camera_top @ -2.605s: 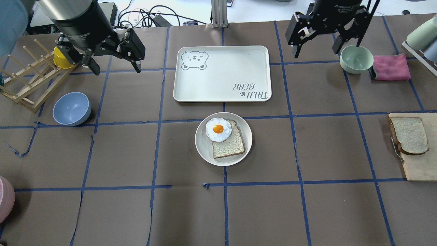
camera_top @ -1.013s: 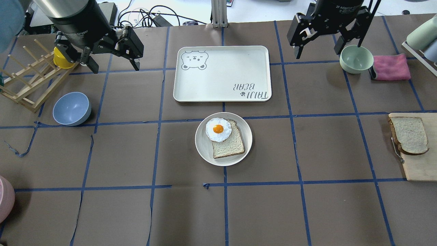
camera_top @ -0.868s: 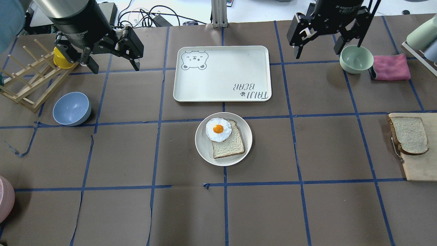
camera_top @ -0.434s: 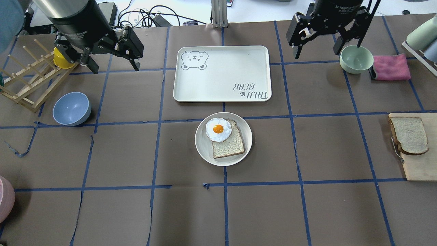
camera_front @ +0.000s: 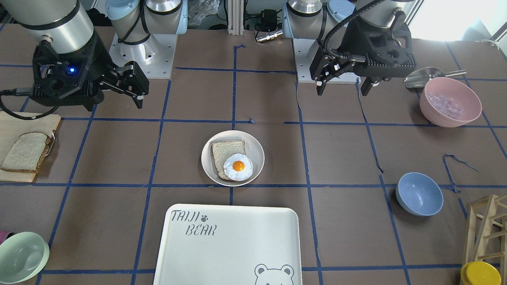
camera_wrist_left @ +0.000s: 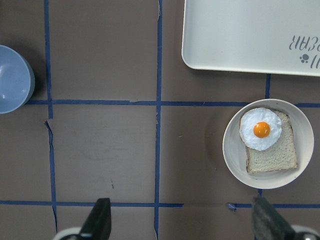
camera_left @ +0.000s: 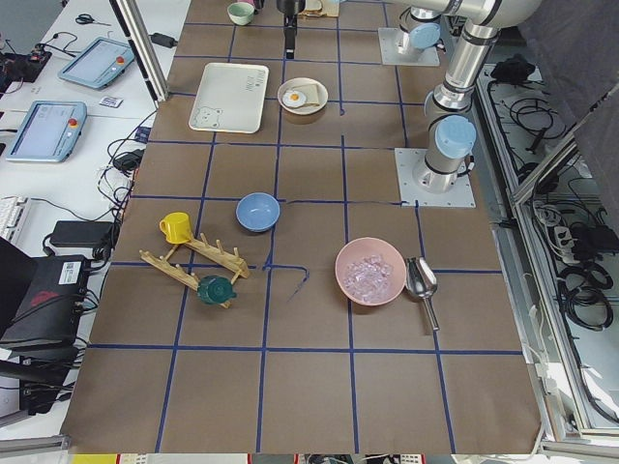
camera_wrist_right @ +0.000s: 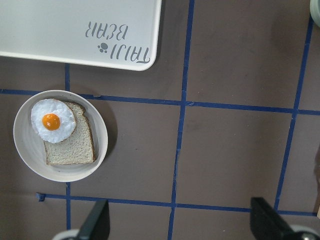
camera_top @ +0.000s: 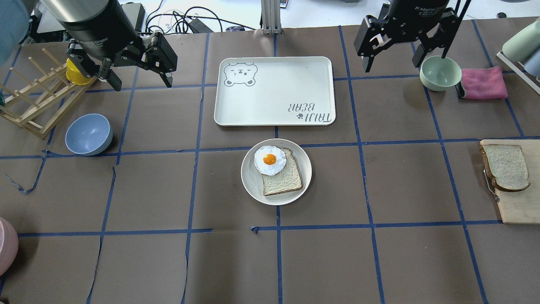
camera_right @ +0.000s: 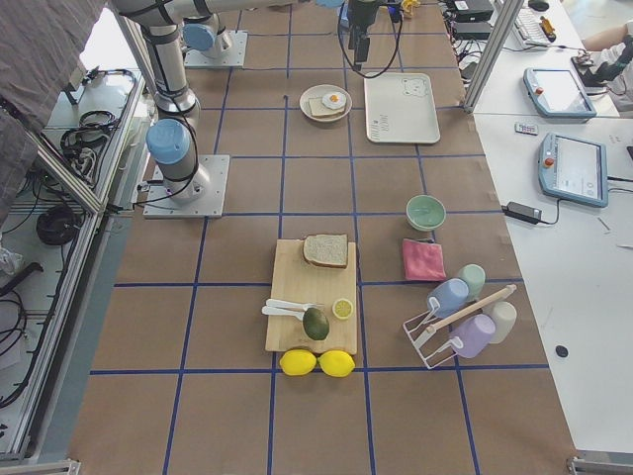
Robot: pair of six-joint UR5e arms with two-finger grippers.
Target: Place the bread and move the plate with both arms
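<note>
The bread (camera_top: 506, 166), a thick speckled slice with a dark crust, lies on a wooden board at the table's right edge; it also shows in the front view (camera_front: 24, 151). The plate (camera_top: 253, 185) sits mid-table and holds a thinner slice with a fried egg (camera_top: 270, 160); it also shows in the front view (camera_front: 258, 152). My left gripper (camera_top: 141, 82) is open and empty, high above the far left. My right gripper (camera_top: 391, 63) is open and empty, high above the far right. Both wrist views look down on the plate (camera_wrist_left: 235, 155) (camera_wrist_right: 27, 155).
The TAIJI BEAR tray (camera_top: 274, 90) lies just beyond the plate. A green bowl (camera_top: 440, 72) and pink cloth (camera_top: 483, 82) are far right. A blue bowl (camera_top: 88, 134), wooden rack (camera_top: 33, 105) and yellow cup (camera_top: 76, 71) are left. A pink bowl (camera_front: 450, 101) stands near the left arm's base.
My left gripper has not moved. The right gripper and everything on the table stay where they were.
</note>
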